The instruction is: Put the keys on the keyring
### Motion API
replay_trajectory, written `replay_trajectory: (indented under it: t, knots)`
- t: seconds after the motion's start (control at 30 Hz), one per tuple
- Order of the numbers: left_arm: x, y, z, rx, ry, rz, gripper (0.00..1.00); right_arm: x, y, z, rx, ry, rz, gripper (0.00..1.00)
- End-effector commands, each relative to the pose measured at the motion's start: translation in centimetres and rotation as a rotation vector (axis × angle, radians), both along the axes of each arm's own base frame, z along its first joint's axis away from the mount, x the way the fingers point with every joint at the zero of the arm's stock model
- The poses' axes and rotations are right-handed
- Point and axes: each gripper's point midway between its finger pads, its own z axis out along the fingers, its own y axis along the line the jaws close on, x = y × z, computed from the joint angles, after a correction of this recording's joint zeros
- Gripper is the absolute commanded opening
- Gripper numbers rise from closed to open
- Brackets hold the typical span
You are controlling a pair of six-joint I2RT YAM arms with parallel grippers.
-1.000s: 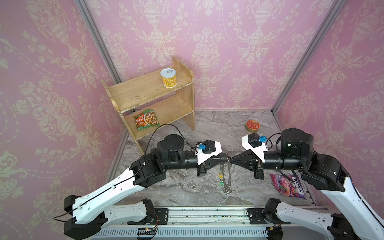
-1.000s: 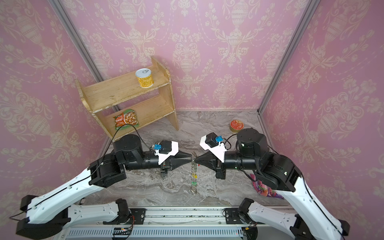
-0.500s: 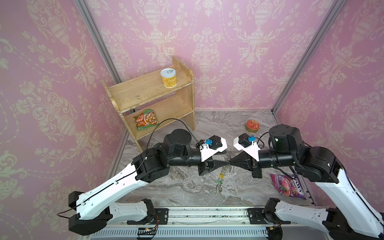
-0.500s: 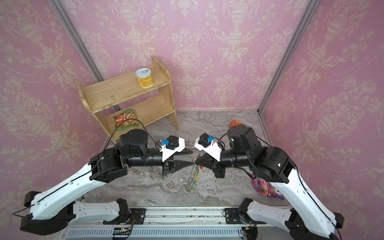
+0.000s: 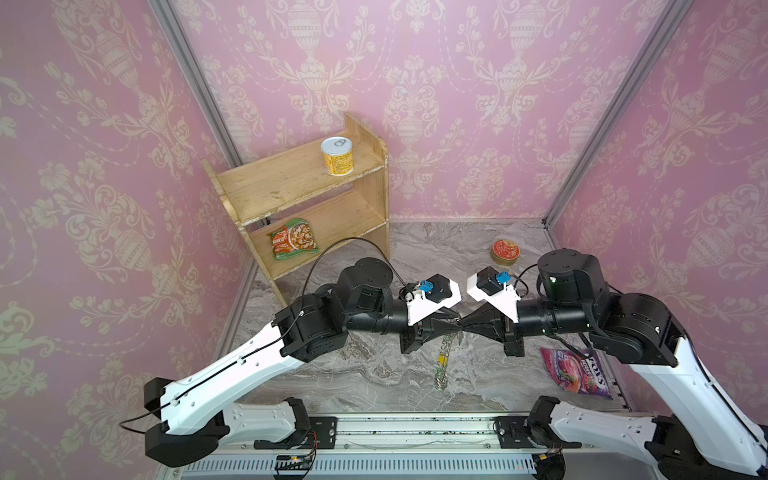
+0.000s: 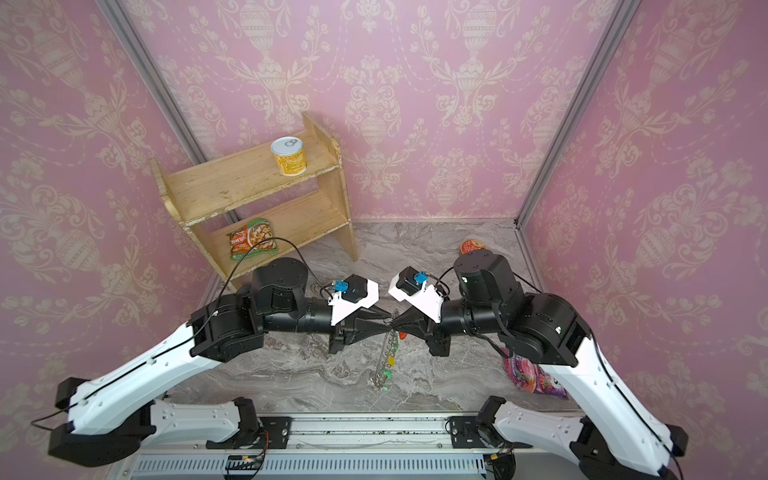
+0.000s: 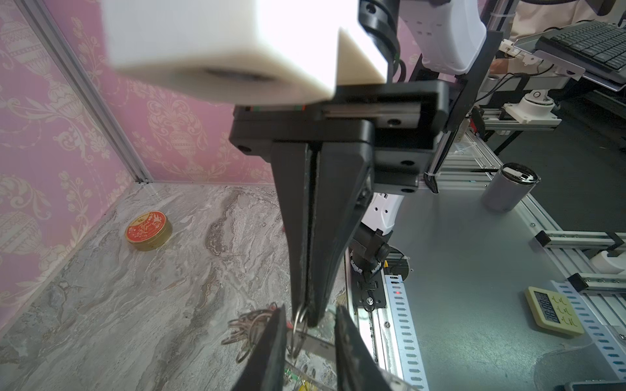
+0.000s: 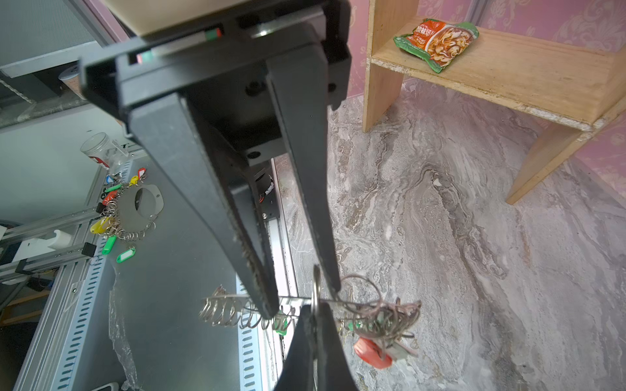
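The keyring (image 5: 442, 370) hangs upright over the floor (image 5: 374, 374), edge-on in both top views: a thin grey disc fringed with wire loops and coloured-tag keys (image 6: 386, 375). The right gripper (image 7: 306, 316) pinches a rim loop; the left gripper (image 8: 303, 299) straddles it, fingers narrowly apart.

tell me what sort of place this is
Probably a robot lab cell dressed as a room: pink wallpaper panels on metal framing, two arms mounted on a rail, a keyboard and timer just outside.
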Motion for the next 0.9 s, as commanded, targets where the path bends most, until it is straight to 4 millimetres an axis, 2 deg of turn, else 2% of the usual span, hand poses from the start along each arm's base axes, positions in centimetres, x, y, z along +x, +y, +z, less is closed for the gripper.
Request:
replay_trajectory:
  t: [0.0, 0.27, 0.37, 0.43, 0.53, 0.67, 0.87]
  knots:
    - [-0.4, -0.1, 0.8, -0.017, 0.019, -0.026, 0.21, -0.2, 0.1, 2.1, 0.068, -0.05, 0.01, 0.0]
    - [-0.4, -0.2, 0.5, -0.009, 0.025, -0.029, 0.14, -0.2, 0.1, 2.5, 0.079, -0.053, 0.011, 0.0]
    - [-0.4, -0.3, 0.4, -0.006, 0.028, -0.031, 0.08, -0.2, 0.2, 2.6, 0.08, -0.054, 0.011, 0.0]
    - [-0.3, -0.3, 0.4, -0.006, 0.024, -0.028, 0.0, -0.2, 0.2, 2.6, 0.082, -0.053, 0.011, 0.0]
    - [-0.2, -0.2, 0.4, -0.008, 0.012, -0.02, 0.0, -0.1, 0.1, 2.5, 0.081, -0.055, 0.005, 0.0]
    - [0.1, 0.2, 1.6, -0.053, -0.031, 0.003, 0.0, 0.0, -0.2, 2.2, 0.069, -0.06, -0.014, 0.19]
    - [0.0, 0.8, 3.0, -0.108, -0.067, 0.019, 0.0, 0.0, -0.6, 1.9, 0.065, -0.058, -0.035, 0.26]
